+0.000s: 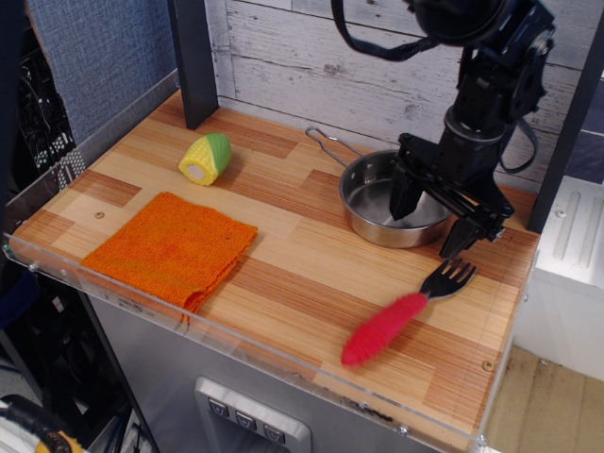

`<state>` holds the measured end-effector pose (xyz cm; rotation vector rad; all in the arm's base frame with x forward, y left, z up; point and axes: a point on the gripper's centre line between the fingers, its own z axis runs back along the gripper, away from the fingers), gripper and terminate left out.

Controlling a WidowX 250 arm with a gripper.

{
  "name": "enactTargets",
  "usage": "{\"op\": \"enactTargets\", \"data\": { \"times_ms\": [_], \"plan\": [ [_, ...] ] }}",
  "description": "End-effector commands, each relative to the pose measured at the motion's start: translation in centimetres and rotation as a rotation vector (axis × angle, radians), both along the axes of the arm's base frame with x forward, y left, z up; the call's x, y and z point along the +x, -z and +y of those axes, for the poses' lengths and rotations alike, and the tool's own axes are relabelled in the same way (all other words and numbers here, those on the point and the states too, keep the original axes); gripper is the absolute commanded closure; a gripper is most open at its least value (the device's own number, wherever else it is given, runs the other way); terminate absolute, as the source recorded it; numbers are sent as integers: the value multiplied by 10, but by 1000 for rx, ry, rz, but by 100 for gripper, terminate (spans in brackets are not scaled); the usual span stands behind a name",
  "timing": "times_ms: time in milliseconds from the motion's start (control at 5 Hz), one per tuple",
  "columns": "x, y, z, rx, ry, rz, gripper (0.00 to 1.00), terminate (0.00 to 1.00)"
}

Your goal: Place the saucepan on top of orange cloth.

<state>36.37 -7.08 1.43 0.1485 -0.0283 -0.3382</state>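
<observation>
Orange cloth point(172, 247) lies flat, well left of the saucepan point(392, 200). The gripper point(432, 219), jaws spread wide, straddles the saucepan's right rim: one finger inside, one outside. Closing squarely on that rim should give a firm pinch.

A whitewashed plank wall point(311, 57) is running along the far side, with a blue-grey fabric panel point(104, 57) standing at the left. A dark post point(193, 61) is rising at far left. Pale wooden flooring point(557, 406) is showing at near right.
</observation>
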Motion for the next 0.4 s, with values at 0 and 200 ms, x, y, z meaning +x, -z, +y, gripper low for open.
{"op": "enactTargets", "data": {
  "times_ms": [0, 200],
  "plan": [
    [-2, -8, 4, -9, -17, -26, 100, 0],
    [-3, -25, 7, -16, -24, -56, 100, 0]
  ]
}}
